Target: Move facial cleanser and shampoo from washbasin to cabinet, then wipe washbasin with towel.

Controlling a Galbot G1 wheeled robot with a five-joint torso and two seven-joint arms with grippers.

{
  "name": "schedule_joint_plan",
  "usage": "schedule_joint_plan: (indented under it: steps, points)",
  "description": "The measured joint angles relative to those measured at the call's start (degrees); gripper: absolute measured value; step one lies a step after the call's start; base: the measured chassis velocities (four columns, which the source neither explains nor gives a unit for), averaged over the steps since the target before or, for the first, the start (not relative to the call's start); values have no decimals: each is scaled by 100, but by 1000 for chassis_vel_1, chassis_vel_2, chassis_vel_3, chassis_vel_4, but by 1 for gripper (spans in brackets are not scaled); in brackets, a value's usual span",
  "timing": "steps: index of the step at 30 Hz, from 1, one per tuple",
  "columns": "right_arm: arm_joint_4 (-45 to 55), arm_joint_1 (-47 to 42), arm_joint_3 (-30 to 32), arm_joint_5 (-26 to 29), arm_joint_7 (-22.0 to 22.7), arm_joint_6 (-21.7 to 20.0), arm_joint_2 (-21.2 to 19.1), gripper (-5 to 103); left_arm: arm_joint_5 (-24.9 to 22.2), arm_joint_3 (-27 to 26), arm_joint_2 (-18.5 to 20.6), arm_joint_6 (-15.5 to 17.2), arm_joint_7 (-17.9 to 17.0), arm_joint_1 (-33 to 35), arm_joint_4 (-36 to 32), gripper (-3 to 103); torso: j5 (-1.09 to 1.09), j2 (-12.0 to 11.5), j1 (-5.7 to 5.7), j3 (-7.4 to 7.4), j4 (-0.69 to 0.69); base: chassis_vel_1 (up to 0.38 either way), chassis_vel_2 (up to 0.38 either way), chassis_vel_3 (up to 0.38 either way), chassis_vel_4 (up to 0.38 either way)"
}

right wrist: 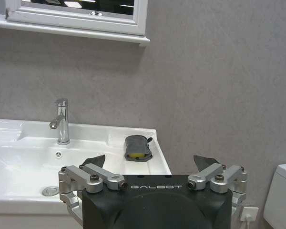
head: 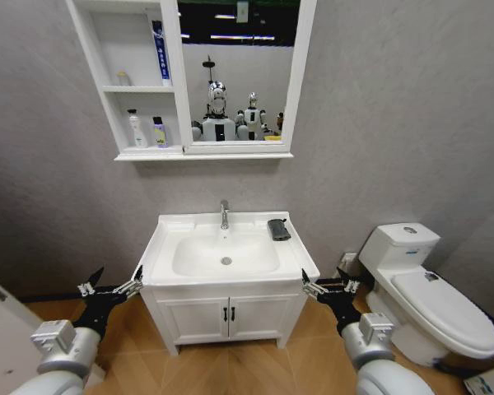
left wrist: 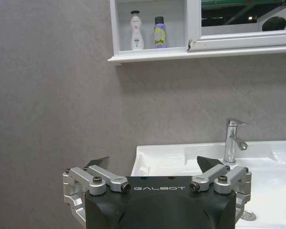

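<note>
Two bottles, a white one (head: 136, 129) and a purple-banded one (head: 159, 132), stood side by side on the bottom shelf of the cabinet (head: 95, 74), so the first half of the job looked done; which was the cleanser and which the shampoo could not be told. A tall blue-and-white tube (head: 159, 51) leaned on the middle shelf and a small pale item (head: 123, 78) sat on the same one, both probably there from the start.

The washbasin (head: 169, 228) was bare apart from its tap (head: 225, 214) and drain (head: 226, 261), which suited a wipe. The towel (head: 279, 230) lay folded on the back right corner of the rim, beside the bowl and well to the right of the tap, out of the wet and within reach of the arm on that side. In the right wrist view something yellow showed inside its fold.

The left gripper (head: 112, 284) hung low beside the left front corner of the washbasin, fingers spread apart and holding nothing. The right gripper (head: 328, 285) sat likewise at the right front corner, jaws apart and empty, facing the wall with the towel ahead of it. Both arms seemed parked level and wide so as to flank the vanity without touching it. By my judgement the wiping had not begun, since the towel was untouched
</note>
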Motion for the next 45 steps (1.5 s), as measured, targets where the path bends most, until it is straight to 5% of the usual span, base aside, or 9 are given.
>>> schedule_joint_plan:
  steps: [21,24,26,29,31,32,33,36,45]
  points:
    - [-25,47,-119,-15,-111,1,-5,100,0,0,0,-1,0,1,-1,100,15,-1,3,2,-1,364,-364,-355,351]
    - [-53,61,-162,-19,-157,-2,-8,100,0,0,0,0,0,0,2,100,-9,0,2,0,-1,333,-381,-349,372]
    - [-112,86,-187,-19,-212,6,-20,100,0,0,0,0,0,0,-1,100,15,-1,2,1,0,400,-339,-356,370]
    - [-210,144,-177,22,-220,99,-46,100,0,0,0,0,0,0,1,100,-9,1,0,0,0,337,-351,-352,356]
    - [-262,177,-171,79,-224,112,-55,100,1,-4,-1,0,-13,3,0,100,9,5,-7,-4,7,284,-212,-286,314]
    - [-293,200,-149,110,-216,127,-66,100,0,0,0,-2,2,-2,-2,100,3,3,-4,-2,-8,255,-224,-246,226]
    - [-353,229,-150,144,-216,128,-75,100,0,0,0,-1,1,2,-1,100,20,-3,2,3,0,84,-224,-126,225]
    - [-398,273,-151,176,-214,134,-91,100,1,-3,-1,2,-6,4,1,100,-6,4,-5,-3,10,96,-122,-99,211]
    - [-587,443,-154,306,-209,133,-188,100,0,0,0,1,0,-1,0,100,6,-4,10,4,2,-27,21,15,-9]
